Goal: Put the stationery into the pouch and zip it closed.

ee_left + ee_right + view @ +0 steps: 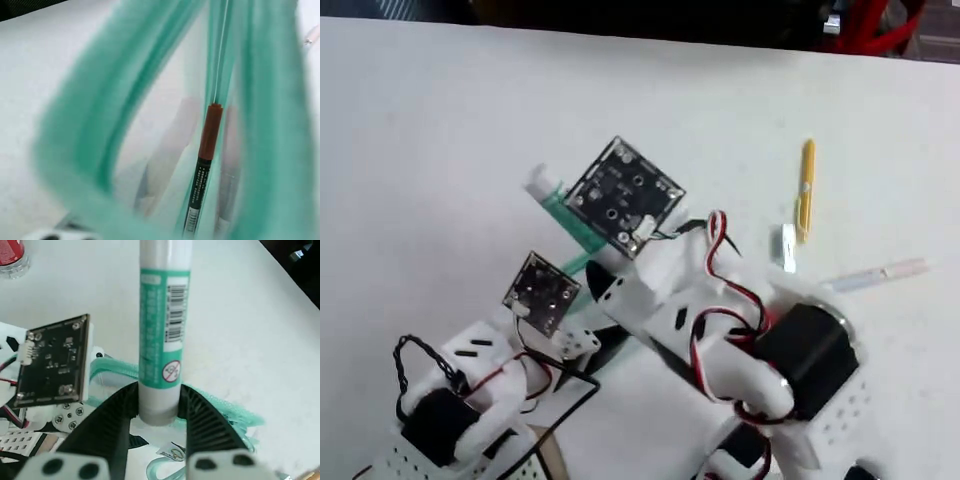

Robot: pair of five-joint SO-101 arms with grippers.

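Observation:
My right gripper (159, 394) is shut on a white glue stick (165, 325) with a green label, held just above the green mesh pouch (220, 410). In the high view the stick's white end (535, 183) pokes out beyond the right arm's camera board, over the pouch (560, 212). The left wrist view looks straight into the pouch's open green rim (75, 125). Inside lie a black pen with a brown cap (205, 165) and other pale items. The left arm (542, 290) sits close by the pouch's near end.
On the table to the right lie a yellow pen (805, 190), a small white piece (785, 247) and a pale clear pen (875, 275). The left arm's camera board (52, 362) stands close beside my right gripper. A red-topped object (12, 255) sits far off.

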